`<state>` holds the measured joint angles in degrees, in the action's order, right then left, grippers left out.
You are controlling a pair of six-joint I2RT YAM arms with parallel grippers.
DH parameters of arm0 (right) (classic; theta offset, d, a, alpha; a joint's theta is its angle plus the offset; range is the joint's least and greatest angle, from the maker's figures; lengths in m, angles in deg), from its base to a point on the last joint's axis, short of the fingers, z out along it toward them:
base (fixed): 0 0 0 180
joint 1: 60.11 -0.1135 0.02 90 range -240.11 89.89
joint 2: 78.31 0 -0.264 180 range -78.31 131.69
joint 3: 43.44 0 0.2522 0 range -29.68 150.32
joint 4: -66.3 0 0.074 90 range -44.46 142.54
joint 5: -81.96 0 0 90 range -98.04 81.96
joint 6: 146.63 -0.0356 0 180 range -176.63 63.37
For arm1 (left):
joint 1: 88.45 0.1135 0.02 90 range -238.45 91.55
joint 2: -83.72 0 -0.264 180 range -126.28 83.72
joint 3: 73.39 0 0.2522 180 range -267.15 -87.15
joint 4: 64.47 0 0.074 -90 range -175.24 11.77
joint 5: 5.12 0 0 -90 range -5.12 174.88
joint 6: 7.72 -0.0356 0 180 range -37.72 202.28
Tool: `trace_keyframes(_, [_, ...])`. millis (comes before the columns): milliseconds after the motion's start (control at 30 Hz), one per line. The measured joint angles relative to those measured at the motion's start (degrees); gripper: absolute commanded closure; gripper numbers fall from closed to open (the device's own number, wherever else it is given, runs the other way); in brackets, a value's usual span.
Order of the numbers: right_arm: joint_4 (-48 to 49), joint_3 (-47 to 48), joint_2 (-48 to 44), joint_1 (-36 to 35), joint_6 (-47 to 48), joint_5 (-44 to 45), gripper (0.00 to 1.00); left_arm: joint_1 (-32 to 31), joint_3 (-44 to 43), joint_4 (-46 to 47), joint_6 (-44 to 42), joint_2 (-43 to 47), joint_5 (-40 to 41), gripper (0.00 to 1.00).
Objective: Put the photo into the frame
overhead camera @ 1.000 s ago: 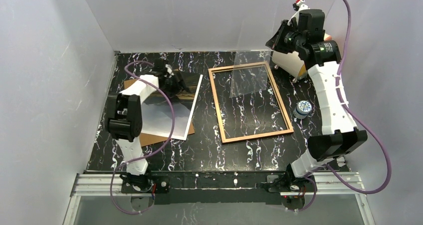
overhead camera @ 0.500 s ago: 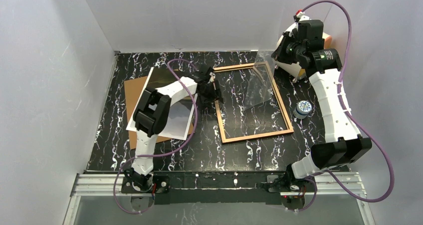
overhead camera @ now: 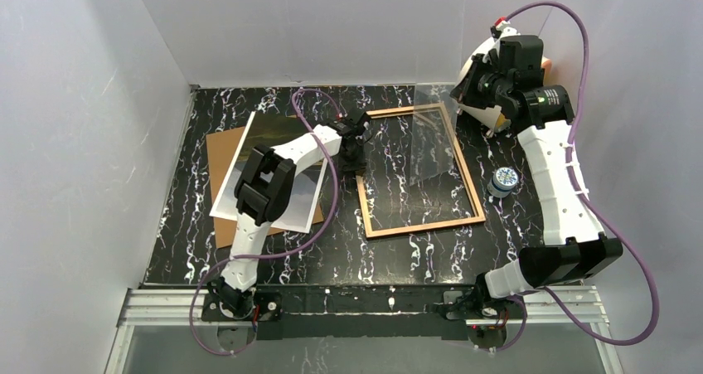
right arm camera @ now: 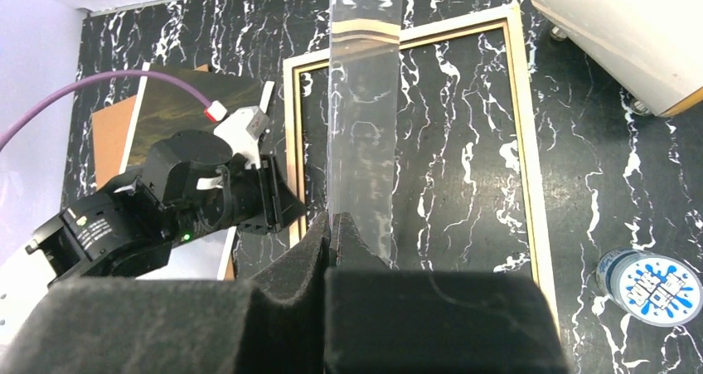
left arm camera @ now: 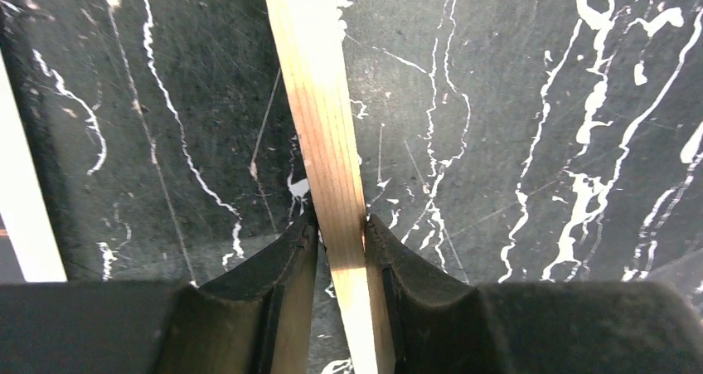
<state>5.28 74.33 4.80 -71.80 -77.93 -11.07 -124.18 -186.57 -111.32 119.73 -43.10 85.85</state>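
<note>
Black stone-patterned surface [overhead camera: 273,262] with white veins, closed in by plain white walls. The left arm [overhead camera: 264,183] leans forward from its base with its elbow raised over the photo [overhead camera: 286,204] and its forearm stretched toward the far right, reaching the left rail of the frame [overhead camera: 424,222] near that rail's middle. The left fingers [left arm camera: 286,262] point down and are clamped on the light wood rail, one on each side.

The right arm [overhead camera: 554,175] stands tall from its base, its wrist high over the far right corner. The right fingers [right arm camera: 298,254] are pressed together on the edge of a clear sheet [right arm camera: 361,142], which hangs tilted above the frame.

The frame lies flat at the middle of the surface, with the dark stone showing through it. The photo lies flat to its left, picture side up, on a brown board [overhead camera: 217,154], near the frame's left rail but not touching it.

To the right of the frame stand a small round container [overhead camera: 503,179], whose blue-and-white lid carries print too small to read, and a white box [right arm camera: 630,34].
</note>
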Motion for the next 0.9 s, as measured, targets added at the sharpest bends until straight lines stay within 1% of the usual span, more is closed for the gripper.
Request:
trace_keyframes(200, [0.3,0.0,0.0,0.0,-0.8,-3.5,0.99,-0.1,-3.5,-3.5,-5.2,-1.6,2.4,0.79])
trace_keyframes(333, [0.5,0.0,0.0,0.0,-1.7,-7.8,0.99,0.7,-4.2,-4.2,-7.9,-2.0,2.1,0.78])
trace_keyframes(433, [1.2,-0.1,0.1,0.0,-3.1,-11.7,0.99,2.5,-4.2,-4.5,-10.1,-2.0,1.1,0.78])
trace_keyframes(667, [6.2,-6.1,0.1,0.0,-7.1,-20.9,0.99,8.2,-4.0,-4.9,-15.0,-2.0,-2.3,0.76])
trace_keyframes(900, [10.4,-12.0,0.1,0.0,-10.6,-24.9,0.99,9.9,-0.6,-2.5,-15.4,-0.3,-4.3,0.74])
